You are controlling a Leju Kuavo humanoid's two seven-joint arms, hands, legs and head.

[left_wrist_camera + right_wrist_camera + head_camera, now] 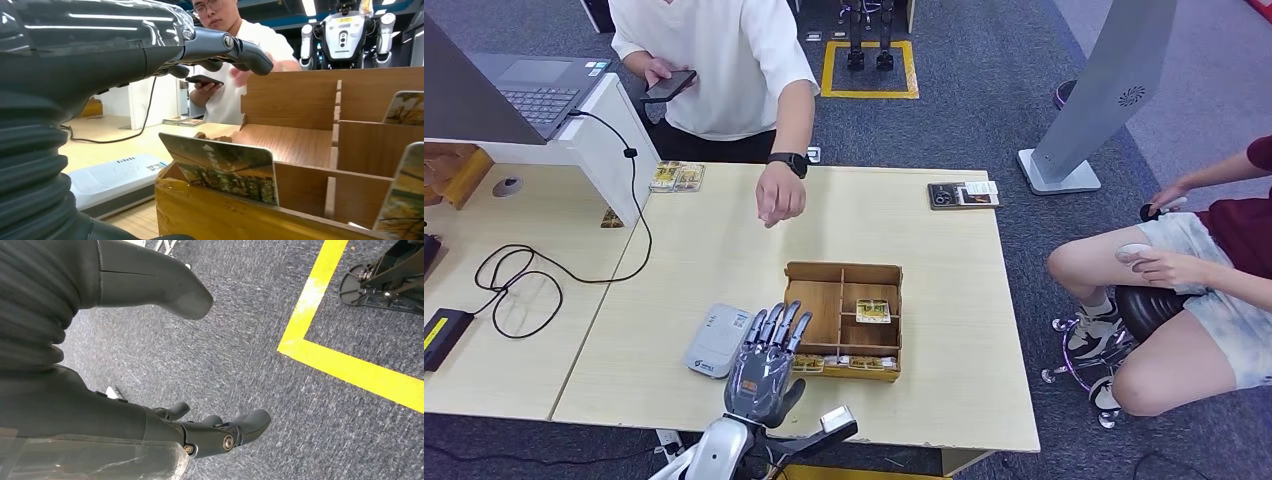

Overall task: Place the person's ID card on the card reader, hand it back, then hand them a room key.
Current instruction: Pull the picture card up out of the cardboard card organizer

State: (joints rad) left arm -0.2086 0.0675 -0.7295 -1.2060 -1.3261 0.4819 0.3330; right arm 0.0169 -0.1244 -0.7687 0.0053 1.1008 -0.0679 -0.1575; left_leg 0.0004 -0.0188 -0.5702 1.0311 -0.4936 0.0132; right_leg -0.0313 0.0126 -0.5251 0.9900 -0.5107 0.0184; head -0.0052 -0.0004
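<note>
Right now the left robot hand (764, 365) is up over the near edge of the counter (724, 250), fingers spread apart and holding nothing. It sits between the white card reader (717, 340) and the wooden box (846, 318). The right robot hand (220, 432) hangs low by the carpet, fingers a bit curled, and it holds nothing too.

The room key cards (222, 167) stand up on their edges in the front slot of the box, just beside the left robot hand. Another card (873, 311) stands leaning in a middle part of the box.

A card like this is probably thin, light, stiff and a bit slippery. A standing card is likely easier to take. I would pinch it by its top edge, thumb on one face and a finger on the other. The leaning one could be pinched that way too.

The person's hand (780, 195) hangs over the far side of the counter. I cannot tell if it holds an ID card.
</note>
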